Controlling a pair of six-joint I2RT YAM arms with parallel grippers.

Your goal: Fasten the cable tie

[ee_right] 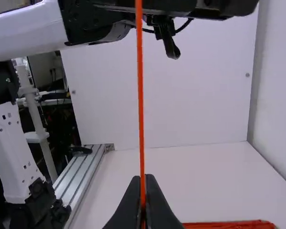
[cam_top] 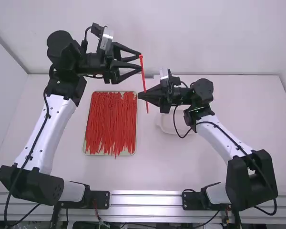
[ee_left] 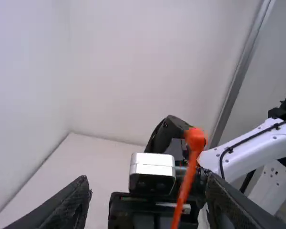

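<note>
A single red cable tie [cam_top: 144,86] stands upright in the air above the table. My right gripper [cam_top: 145,95] is shut on its lower part, seen in the right wrist view with the pads [ee_right: 132,202] pinched on the strip [ee_right: 139,95]. The tie's head [ee_left: 195,138] points up and sits between the spread fingers of my left gripper [cam_top: 141,62], which is open and not touching it. In the left wrist view the head lies nearer one finger [ee_left: 231,205] than the other.
A flat tray [cam_top: 132,153] piled with several red cable ties [cam_top: 110,121] lies on the white table below the left arm. A white container [cam_top: 168,124] sits under the right gripper. A wall rises just behind both grippers.
</note>
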